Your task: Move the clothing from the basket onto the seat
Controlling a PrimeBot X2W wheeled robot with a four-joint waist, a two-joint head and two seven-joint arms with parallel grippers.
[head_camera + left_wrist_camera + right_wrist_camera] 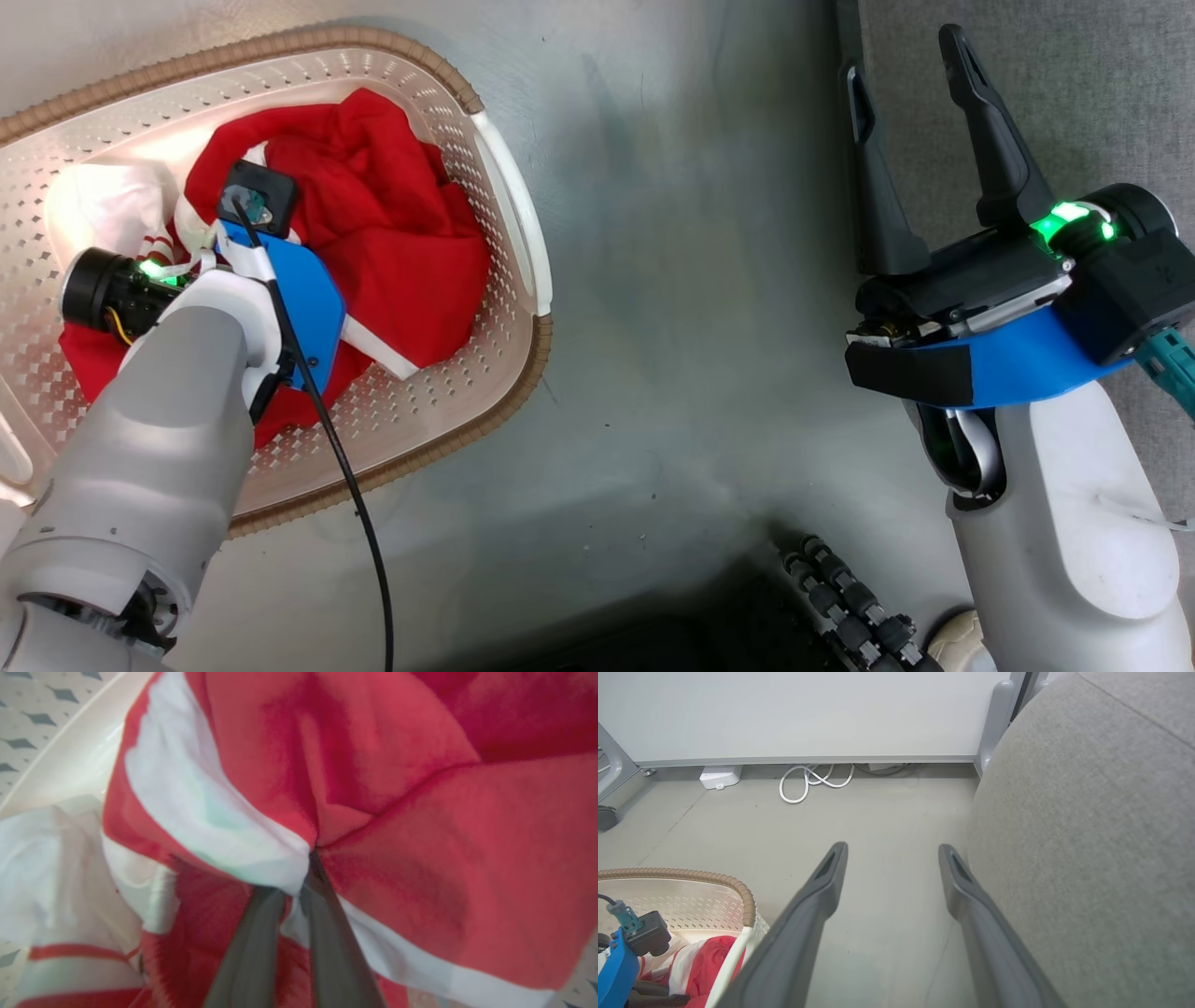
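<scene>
Clothing [397, 858] pinched in left end effector [299, 882], inside basket [420, 411].

No readable text, labels, brands or numbers.
There is a tiny mark on the black housing behind the right gripper [902, 54], too small to read. The clothing [392, 215] carries plain white stripes and no lettering. The white box [720, 775] at the far wall has no legible label.
</scene>
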